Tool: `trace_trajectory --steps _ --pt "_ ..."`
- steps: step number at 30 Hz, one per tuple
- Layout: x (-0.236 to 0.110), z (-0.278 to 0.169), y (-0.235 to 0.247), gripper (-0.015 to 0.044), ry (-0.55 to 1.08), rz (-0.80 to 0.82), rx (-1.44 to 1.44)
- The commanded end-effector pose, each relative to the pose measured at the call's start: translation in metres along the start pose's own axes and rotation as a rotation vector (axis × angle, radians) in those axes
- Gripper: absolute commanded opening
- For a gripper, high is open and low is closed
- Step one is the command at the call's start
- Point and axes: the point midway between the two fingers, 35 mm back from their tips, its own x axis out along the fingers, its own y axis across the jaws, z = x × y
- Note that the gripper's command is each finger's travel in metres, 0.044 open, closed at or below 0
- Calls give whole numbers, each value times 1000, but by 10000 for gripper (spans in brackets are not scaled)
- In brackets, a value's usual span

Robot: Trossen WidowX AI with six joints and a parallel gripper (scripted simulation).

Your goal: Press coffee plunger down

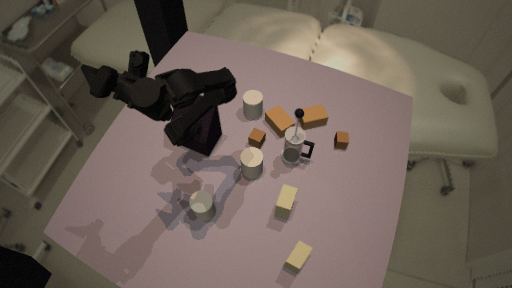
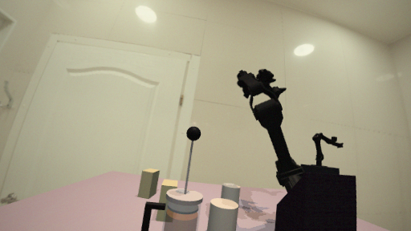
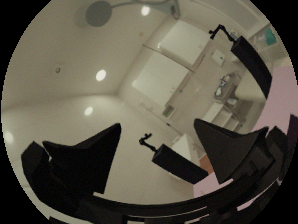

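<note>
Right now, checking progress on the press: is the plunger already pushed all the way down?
No, the plunger knob stands high on its rod above the coffee press, and the open end effector is far off.

Clutter on the mauve table

Three pale cylinders, four orange blocks and two cream blocks stand scattered; a white treatment couch sits behind, a shelf trolley left, a door beyond.
</note>
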Motion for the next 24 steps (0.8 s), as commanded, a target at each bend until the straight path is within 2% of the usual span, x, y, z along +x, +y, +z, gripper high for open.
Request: trace_trajectory --steps 1,14,24 --pt "13 -26 -3 440 82 -11 -61" --pt "29 -74 -10 440 304 -11 -155" --pt "41 -130 -18 440 576 -11 -172"
